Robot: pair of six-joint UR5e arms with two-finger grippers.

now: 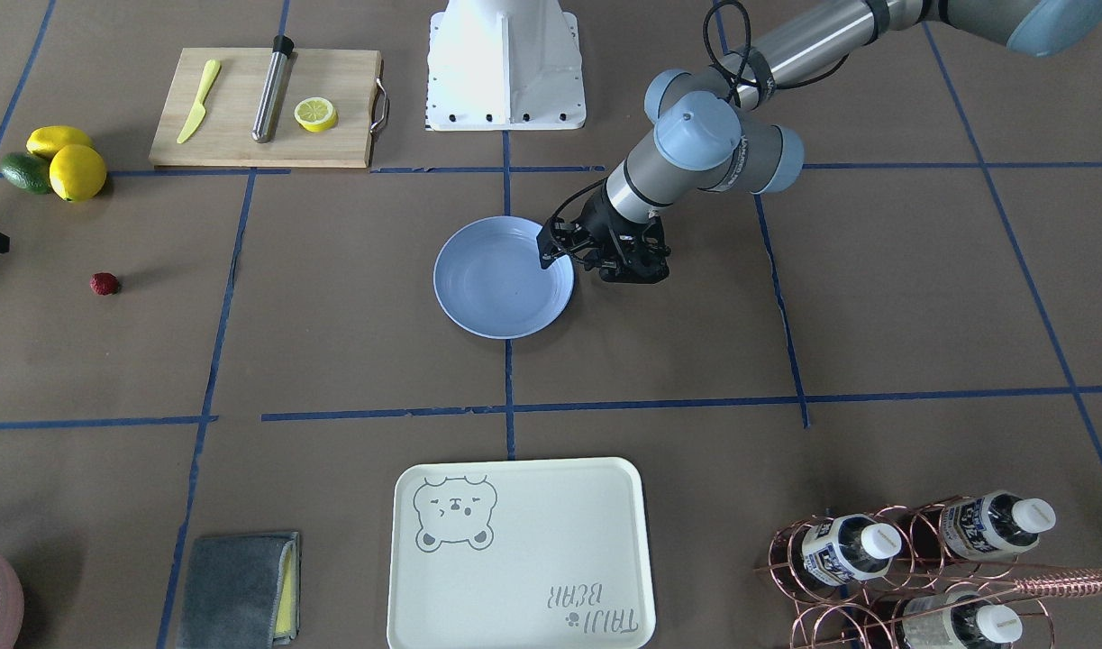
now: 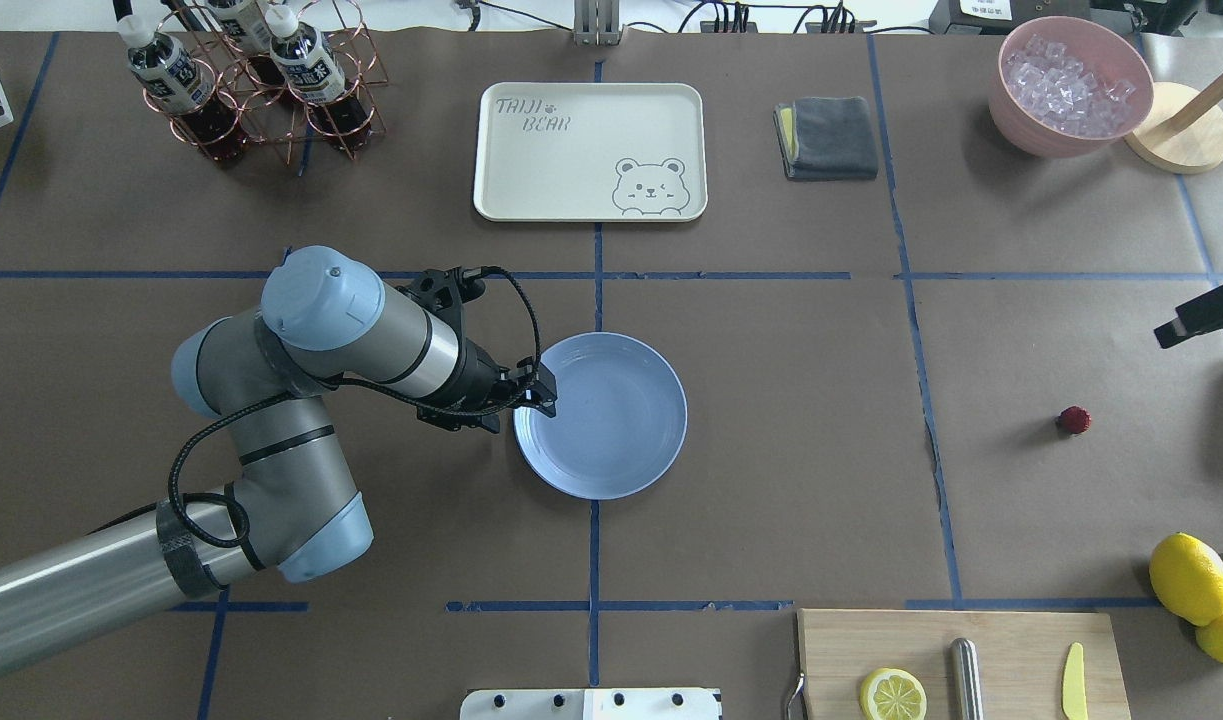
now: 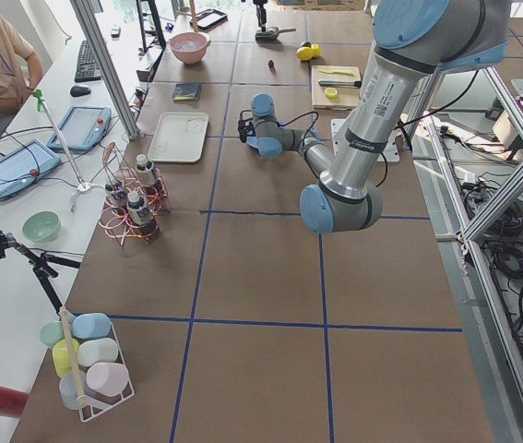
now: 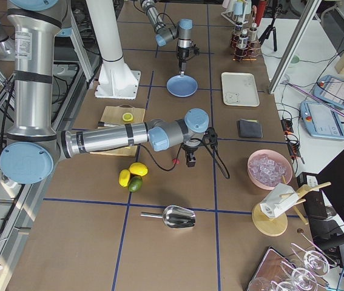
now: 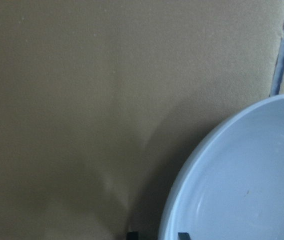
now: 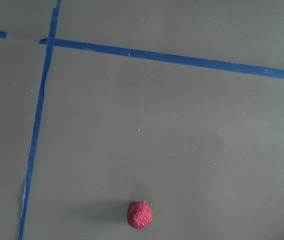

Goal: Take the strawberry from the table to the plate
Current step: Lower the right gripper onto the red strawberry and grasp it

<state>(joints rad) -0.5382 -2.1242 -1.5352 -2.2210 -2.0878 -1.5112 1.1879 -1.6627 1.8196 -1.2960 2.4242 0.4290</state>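
The strawberry (image 2: 1074, 420) is a small dark-red berry lying alone on the brown table (image 2: 821, 450), far to the right in the overhead view, and low in the right wrist view (image 6: 139, 214). My right gripper (image 2: 1171, 330) hovers just beyond it at the frame edge; its fingers are too cut off to judge. The light-blue plate (image 2: 621, 430) sits at the table's middle with nothing on it. My left gripper (image 2: 545, 392) is at the plate's left rim. Its fingertips (image 5: 182, 235) straddle the plate's rim (image 5: 192, 175) closely, but it is half open and opening.
A cutting board (image 2: 1011, 640) with a lemon slice (image 2: 892, 693), steel rod and yellow knife lies at the near right. Lemons (image 2: 1188, 578) sit beside it. The bear tray (image 2: 531, 170), grey cloth (image 2: 829, 137), bottle rack (image 2: 241, 90) and pink ice bowl (image 2: 1071, 85) line the far side.
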